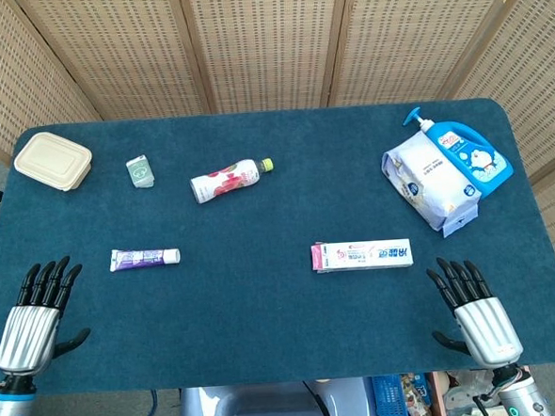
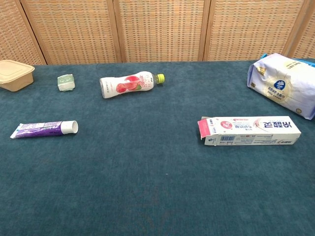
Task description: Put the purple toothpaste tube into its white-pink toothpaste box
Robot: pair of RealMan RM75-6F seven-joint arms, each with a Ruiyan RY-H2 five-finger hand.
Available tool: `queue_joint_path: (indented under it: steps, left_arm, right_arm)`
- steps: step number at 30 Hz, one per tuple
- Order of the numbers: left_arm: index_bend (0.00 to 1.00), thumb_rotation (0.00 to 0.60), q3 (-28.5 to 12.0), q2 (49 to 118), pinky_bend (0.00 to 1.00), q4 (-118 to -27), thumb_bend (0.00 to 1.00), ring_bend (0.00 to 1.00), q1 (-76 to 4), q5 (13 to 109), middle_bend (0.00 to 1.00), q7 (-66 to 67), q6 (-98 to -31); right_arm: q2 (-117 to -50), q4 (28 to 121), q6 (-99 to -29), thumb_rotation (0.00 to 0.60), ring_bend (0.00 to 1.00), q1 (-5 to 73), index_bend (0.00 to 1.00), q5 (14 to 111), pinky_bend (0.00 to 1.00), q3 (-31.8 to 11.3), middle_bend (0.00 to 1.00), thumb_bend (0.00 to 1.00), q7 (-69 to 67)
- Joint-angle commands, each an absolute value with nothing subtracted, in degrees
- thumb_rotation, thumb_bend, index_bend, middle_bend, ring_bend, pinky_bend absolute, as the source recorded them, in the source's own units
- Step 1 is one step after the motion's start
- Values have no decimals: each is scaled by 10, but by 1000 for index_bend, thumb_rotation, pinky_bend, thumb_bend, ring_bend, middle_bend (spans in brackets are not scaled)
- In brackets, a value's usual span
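Note:
The purple toothpaste tube [image 1: 145, 258] lies flat on the left half of the blue table, its white cap pointing right; the chest view shows the tube [image 2: 44, 129] too. The white-pink toothpaste box [image 1: 361, 256] lies flat right of centre. In the chest view the box [image 2: 250, 131] has its left end flap open. My left hand [image 1: 32, 320] hovers at the near left edge, fingers spread, holding nothing, well short of the tube. My right hand [image 1: 477, 313] is at the near right edge, fingers apart and empty, just right of the box.
A drink bottle [image 1: 229, 180] lies at the back centre. A small green packet [image 1: 139, 170] and a beige lunch box [image 1: 52, 160] sit at the back left. A white pack of tissues and a blue pump bottle [image 1: 469, 154] lie at the back right.

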State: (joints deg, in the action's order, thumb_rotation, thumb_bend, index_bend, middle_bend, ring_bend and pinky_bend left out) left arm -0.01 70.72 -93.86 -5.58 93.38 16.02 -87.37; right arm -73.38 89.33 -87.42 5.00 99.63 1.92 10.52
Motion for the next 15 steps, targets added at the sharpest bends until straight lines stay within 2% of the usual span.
queue_joint_path:
  steps: [1, 7, 15]
  left_arm:
    - [0, 600, -3, 710, 0, -935, 55, 0, -59, 926, 0, 162, -866]
    - [0, 600, -21, 717, 0, -915, 88, 0, -78, 885, 0, 160, -825]
    - [0, 600, -48, 708, 0, -905, 105, 0, -122, 809, 0, 172, -736]
  right_arm:
    - [-735, 892, -872, 600, 0, 50, 9, 995, 0, 19, 0, 0, 107]
    - [-739, 890, -870, 600, 0, 51, 10, 992, 0, 19, 0, 0, 110]
    - [-746, 884, -870, 600, 0, 52, 10, 994, 0, 19, 0, 0, 112]
